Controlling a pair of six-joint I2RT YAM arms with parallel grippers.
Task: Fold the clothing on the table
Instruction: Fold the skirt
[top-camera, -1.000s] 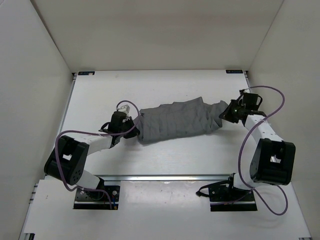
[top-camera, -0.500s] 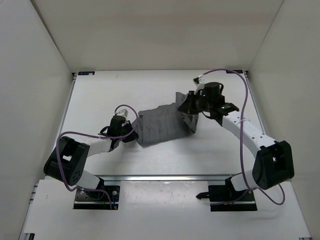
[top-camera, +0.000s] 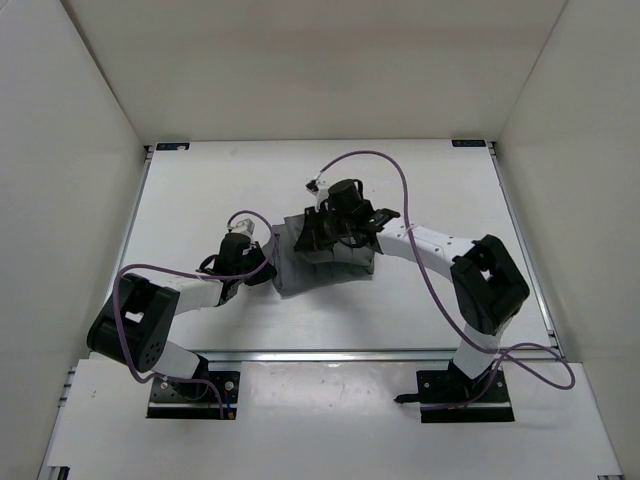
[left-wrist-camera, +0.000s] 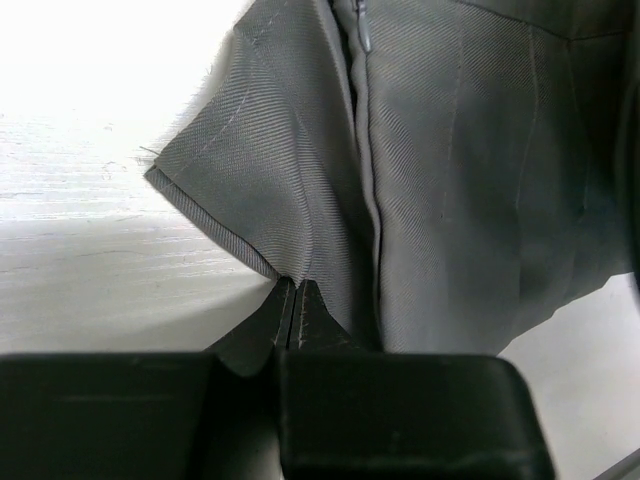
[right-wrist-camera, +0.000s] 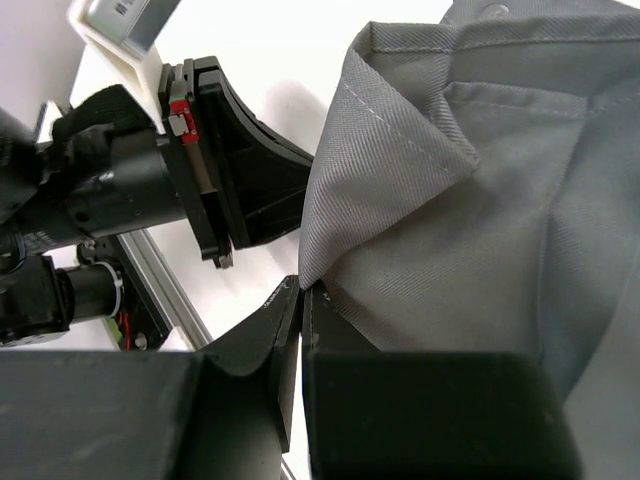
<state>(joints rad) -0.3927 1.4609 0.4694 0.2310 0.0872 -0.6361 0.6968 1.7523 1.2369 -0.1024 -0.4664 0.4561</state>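
Top external camera is looking steeply down from above the near edge, taking in the whole table (top-camera: 190, 190). Each wrist camera is peering forward, close against the garment (top-camera: 320, 272). The right one is also catching the left gripper (right-wrist-camera: 285, 195) at frame left.

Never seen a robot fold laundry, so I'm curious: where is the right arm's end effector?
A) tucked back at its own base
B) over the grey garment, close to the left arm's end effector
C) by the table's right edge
B: the right end effector pinches an edge of the dark grey garment just beside the left end effector, which shows in the right wrist view.
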